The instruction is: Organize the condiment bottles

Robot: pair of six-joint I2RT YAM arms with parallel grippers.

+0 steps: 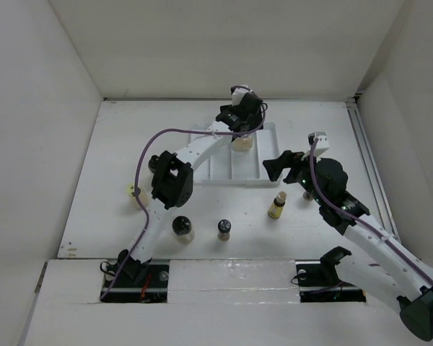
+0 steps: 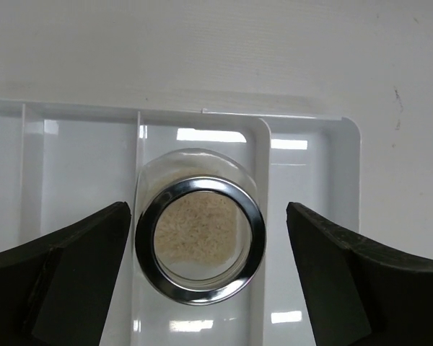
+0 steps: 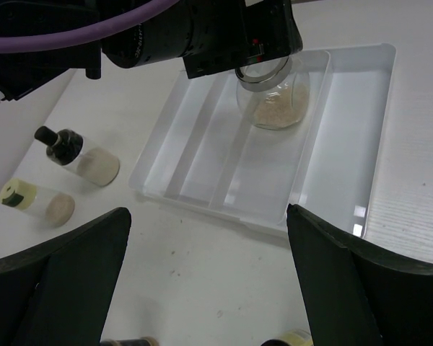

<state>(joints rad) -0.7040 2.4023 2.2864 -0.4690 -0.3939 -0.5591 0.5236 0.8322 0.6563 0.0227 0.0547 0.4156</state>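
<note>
Across the whole overhead view: white surface (image 1: 115, 144), walled on three sides.

Left arm (image 1: 175, 176) reaches to upper centre and covers part of what stands at centre left. Right arm (image 1: 346, 209) bends in from lower right.

White divided tray (image 1: 220, 164) sits at upper centre, its upper end under the left gripper (image 1: 238, 124).

- Left gripper: spread wide, fingers (image 2: 65, 277) on either side of the wide glass jar (image 2: 200, 238). A gap shows on both sides, so no contact.
- Wide glass jar: upright, chrome rim, beige grains inside. It is in the second lane from the tray's right edge in the left wrist view, toward the upper end.
- Right gripper (image 1: 278, 167): just right of the tray, spread wide, nothing between its fingers.

Below the tray, upright and well apart: black-capped round jar (image 1: 182, 227), small dark bottle (image 1: 224, 229), slim yellow-amber bottle (image 1: 276, 206).

Left of the tray: dark-capped bottle (image 3: 79, 155) and yellow-capped bottle (image 3: 36, 202), near each other. Both upright. Overhead, the left arm hides most of the dark-capped one.

One more small item (image 1: 307, 194) pokes out under the right arm; its kind is unreadable.

The right wrist view's bottom edge cuts off a dark top (image 3: 130, 342) and a yellowish top (image 3: 294, 337).
</note>
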